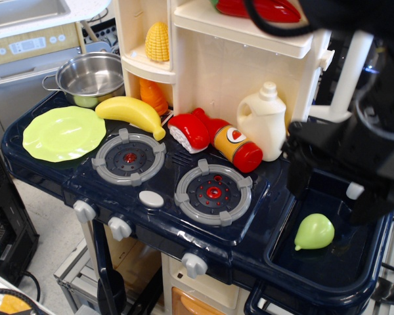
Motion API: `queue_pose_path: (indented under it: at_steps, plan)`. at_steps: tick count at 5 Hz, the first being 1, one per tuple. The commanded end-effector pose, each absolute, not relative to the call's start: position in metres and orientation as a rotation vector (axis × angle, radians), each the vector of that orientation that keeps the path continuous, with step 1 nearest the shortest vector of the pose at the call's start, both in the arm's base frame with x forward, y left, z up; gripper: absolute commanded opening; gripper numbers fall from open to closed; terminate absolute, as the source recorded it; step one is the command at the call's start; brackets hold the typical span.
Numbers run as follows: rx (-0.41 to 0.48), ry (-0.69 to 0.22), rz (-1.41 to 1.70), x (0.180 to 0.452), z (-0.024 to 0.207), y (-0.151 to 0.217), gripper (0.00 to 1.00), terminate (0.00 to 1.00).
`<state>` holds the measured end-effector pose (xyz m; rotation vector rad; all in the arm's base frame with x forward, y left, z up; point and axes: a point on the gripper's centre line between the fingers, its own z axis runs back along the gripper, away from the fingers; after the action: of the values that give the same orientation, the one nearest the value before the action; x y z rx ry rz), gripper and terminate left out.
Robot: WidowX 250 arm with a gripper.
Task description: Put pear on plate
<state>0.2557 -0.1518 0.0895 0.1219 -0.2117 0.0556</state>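
One view is all there is, looking down at a toy kitchen. The pear (314, 231) lies on its side in the dark sink basin (328, 275) at the right, blunt tip pointing left and toward the front, with nothing touching it. The plate (64, 133) sits well apart at the far left of the counter, next to the banana (131, 113) and in front of the steel pot (91, 77), with two burners between it and the sink. The gripper (345, 164) hangs blurred above the sink, over the pear and not touching it; two dark fingers seem to point downward with a gap between them, but the blur is too strong to say for sure how far apart the jaws stand.

The pear looks like hollow plastic, so probably light and stiff, not fragile. Its smooth, rounded skin may slip out of a pinch. Closing across the widest part of the body, not the tapering tip, seems the safest hold.
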Motion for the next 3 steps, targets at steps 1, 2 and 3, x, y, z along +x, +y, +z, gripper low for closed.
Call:
queue_pose_path:
  at_steps: [1, 2, 3]
  plan:
    - [0.043, -0.314, -0.016, 0.281, 0.069, -0.163, 1.0, 0.0]
    - [0.001, -0.343, -0.027, 0.288, 0.053, -0.163, 1.0, 0.0]
    - [-0.007, -0.375, -0.052, 0.293, 0.036, -0.155, 1.0, 0.0]
